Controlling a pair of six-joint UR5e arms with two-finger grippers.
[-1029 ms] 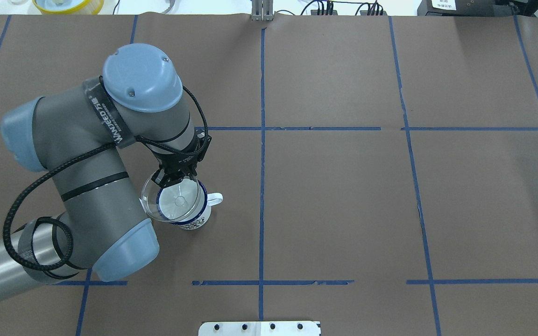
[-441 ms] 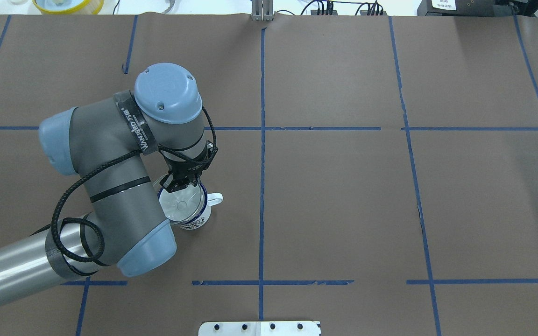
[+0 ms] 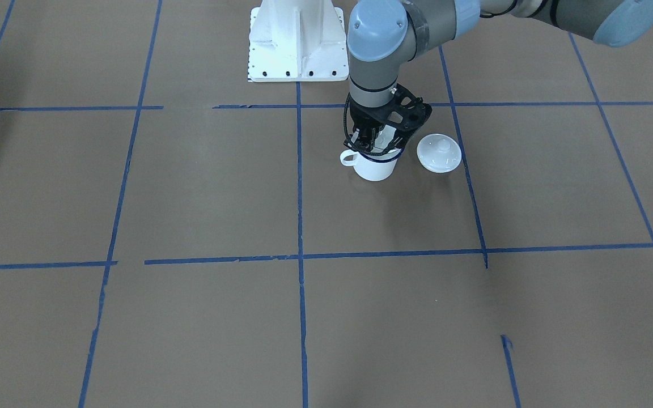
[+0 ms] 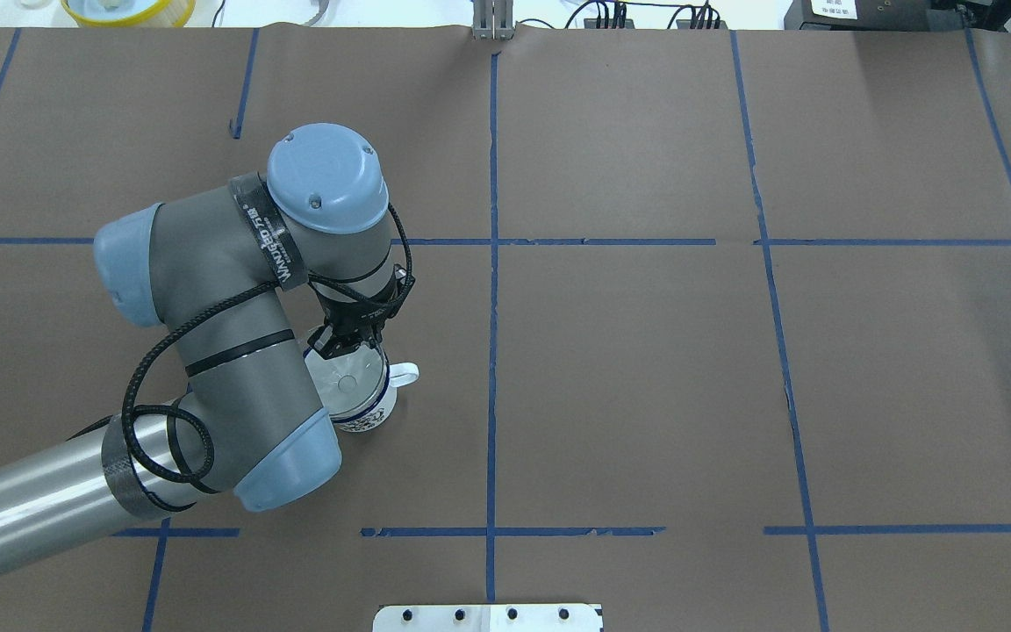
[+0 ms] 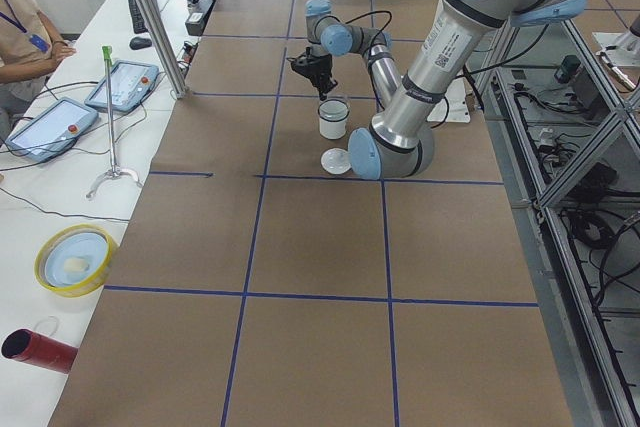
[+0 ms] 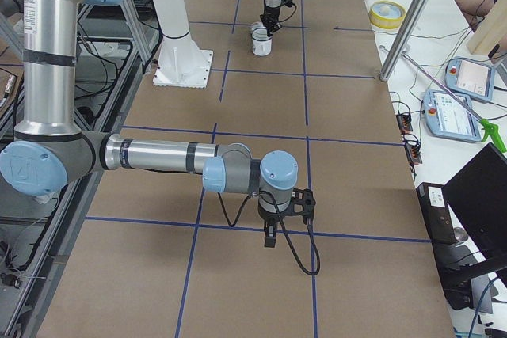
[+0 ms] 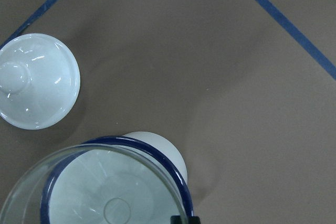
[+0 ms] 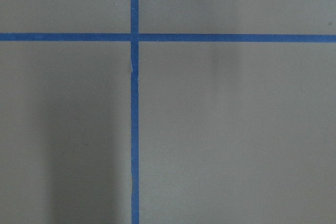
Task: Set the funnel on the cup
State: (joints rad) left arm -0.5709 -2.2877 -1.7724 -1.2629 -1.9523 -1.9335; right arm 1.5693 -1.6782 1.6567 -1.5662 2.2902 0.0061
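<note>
The clear funnel (image 4: 340, 383) sits in the mouth of the white, blue-rimmed cup (image 4: 376, 412), whose handle points right. My left gripper (image 4: 347, 345) is shut on the funnel's far rim, right above the cup. In the left wrist view the funnel (image 7: 113, 208) lies over the cup's blue rim (image 7: 163, 158), shifted slightly to one side. I cannot tell whether it rests on the rim. In the front view the gripper (image 3: 373, 143) stands directly over the cup (image 3: 374, 168). My right gripper (image 6: 269, 237) hangs far away over bare table, and it is open.
A white domed lid with a knob (image 3: 439, 153) lies on the table just beside the cup, also in the left wrist view (image 7: 37, 80). The robot's white base (image 3: 295, 39) stands behind. Blue tape lines divide the brown table cover.
My left arm has come down, bringing the funnel lower over the cup.
</note>
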